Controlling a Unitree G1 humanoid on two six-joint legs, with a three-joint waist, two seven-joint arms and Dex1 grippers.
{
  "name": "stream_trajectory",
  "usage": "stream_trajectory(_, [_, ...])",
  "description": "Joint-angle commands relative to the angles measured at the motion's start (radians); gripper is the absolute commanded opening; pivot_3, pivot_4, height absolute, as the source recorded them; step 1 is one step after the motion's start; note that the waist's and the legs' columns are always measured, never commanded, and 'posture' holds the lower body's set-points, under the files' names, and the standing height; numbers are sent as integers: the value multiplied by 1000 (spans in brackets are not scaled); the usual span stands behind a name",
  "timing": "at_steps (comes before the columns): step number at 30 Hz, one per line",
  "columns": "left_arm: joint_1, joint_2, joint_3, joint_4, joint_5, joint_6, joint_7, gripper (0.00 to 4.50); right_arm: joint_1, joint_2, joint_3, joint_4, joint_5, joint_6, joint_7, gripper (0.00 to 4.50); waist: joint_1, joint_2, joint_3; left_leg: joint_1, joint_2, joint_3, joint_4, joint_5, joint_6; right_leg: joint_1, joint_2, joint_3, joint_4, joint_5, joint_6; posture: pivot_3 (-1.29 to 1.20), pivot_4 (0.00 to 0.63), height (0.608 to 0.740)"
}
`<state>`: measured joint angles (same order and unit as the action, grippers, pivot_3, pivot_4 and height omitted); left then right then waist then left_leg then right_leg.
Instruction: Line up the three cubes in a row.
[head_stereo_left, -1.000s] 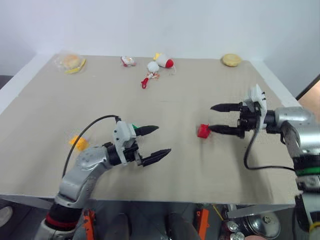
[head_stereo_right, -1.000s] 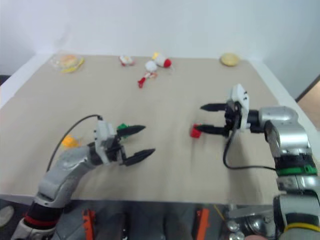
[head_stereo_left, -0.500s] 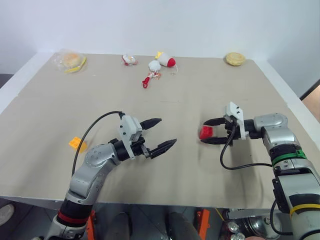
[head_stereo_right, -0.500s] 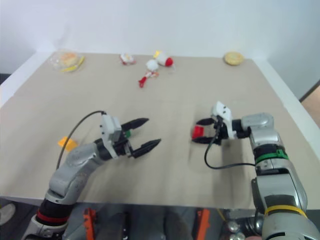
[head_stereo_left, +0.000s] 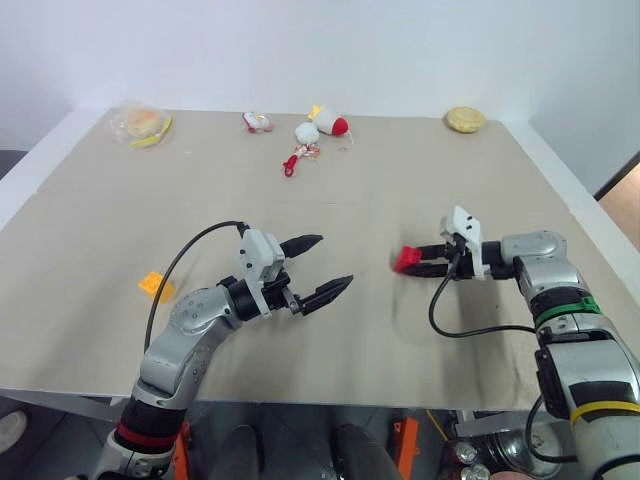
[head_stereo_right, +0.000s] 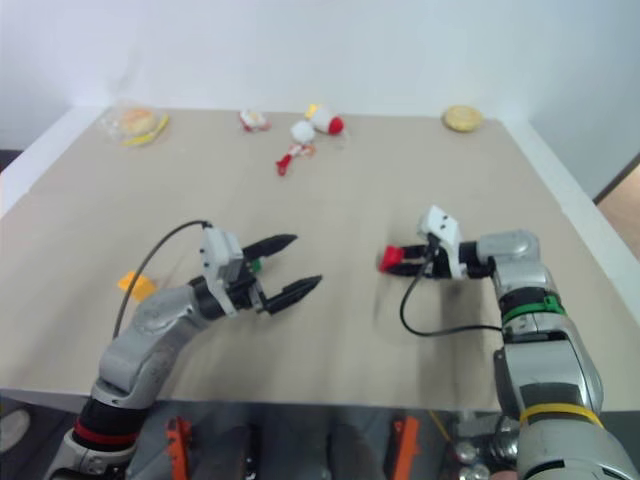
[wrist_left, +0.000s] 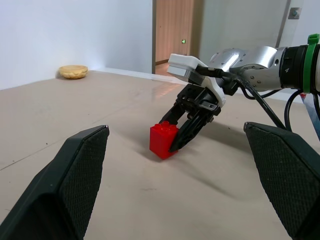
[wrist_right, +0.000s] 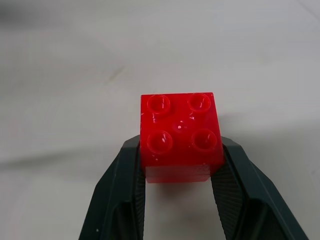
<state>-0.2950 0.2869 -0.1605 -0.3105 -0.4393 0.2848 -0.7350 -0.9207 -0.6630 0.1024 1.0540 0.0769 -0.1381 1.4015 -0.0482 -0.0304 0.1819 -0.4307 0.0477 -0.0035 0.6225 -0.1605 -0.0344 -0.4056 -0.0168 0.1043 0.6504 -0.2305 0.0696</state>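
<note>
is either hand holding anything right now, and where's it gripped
The right hand grips the red cube by two opposite side faces, studs facing up. The left hand is open and holds nothing.

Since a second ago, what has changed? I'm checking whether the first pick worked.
The right gripper came down to the table and shut on the red cube, which now sits clamped between its fingers. The cube itself has barely shifted on the table. The left gripper stayed open over the table, the yellow-orange cube lies where it was, and the toys at the far edge are unmoved.

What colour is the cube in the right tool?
Red, with four studs on top; the red cube shows best in the right wrist view.
</note>
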Motion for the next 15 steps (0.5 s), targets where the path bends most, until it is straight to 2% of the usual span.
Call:
stream_trajectory(1, [-4, 28, -1, -17, -1, -19, -45, 4500, -3, -7, -41, -85, 48, 10, 63, 1241, 0, 0, 0, 0, 0, 0, 0, 0, 0, 0, 0, 0, 0, 0, 0, 0, 150, 737])
stream_trajectory(4, [1, 59, 11, -21, -16, -14, -84, 4500, 59, -25, -31, -230, 71, 45, 132, 1241, 0, 0, 0, 0, 0, 0, -1, 0, 0, 0, 0, 0, 0, 1, 2, 0, 150, 737])
stream_trajectory(8, [38, 160, 13, -16, -21, -40, -217, 4500, 223, -82, 19, -581, 107, 174, 204, 1241, 1, 0, 0, 0, 0, -1, -3, 0, 0, -1, 0, -1, 0, 0, 3, 0, 150, 737])
stream_trajectory(11, [74, 252, -3, 13, 11, -108, -341, 4500, 310, -109, 58, -769, 106, 225, 180, 1241, 0, 1, 0, -1, 0, -1, -4, -1, -1, -2, 0, -1, 0, -4, -3, 0, 150, 737])
stream_trajectory(15, [79, 299, -5, 44, 4, -147, -433, 4500, 361, -125, 80, -862, 102, 250, 145, 1241, 0, 1, 0, 0, 1, 0, -3, -1, -1, -2, 0, -1, 1, -4, -4, 0, 150, 737])
